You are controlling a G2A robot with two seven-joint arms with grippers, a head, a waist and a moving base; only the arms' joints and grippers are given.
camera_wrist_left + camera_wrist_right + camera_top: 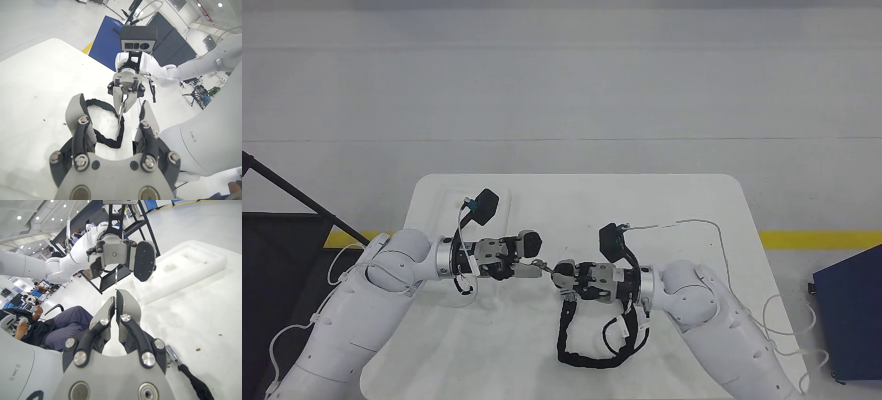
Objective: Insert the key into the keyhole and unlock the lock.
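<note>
Big bright hall, white bench [682, 210] with round corners. Right gripper [115, 302] shut tight on thin flat silver metal key [115, 281], held up over middle of bench. Key sticks out toward left gripper [112, 100], which is wide open, one finger each side of key. Black cloth-covered chain lock [587, 350] lies in loop on bench under right arm, apart from key. Its shiny metal end [173, 354] near right gripper. White foam tray [198, 256] sits farther off on bench.
</note>
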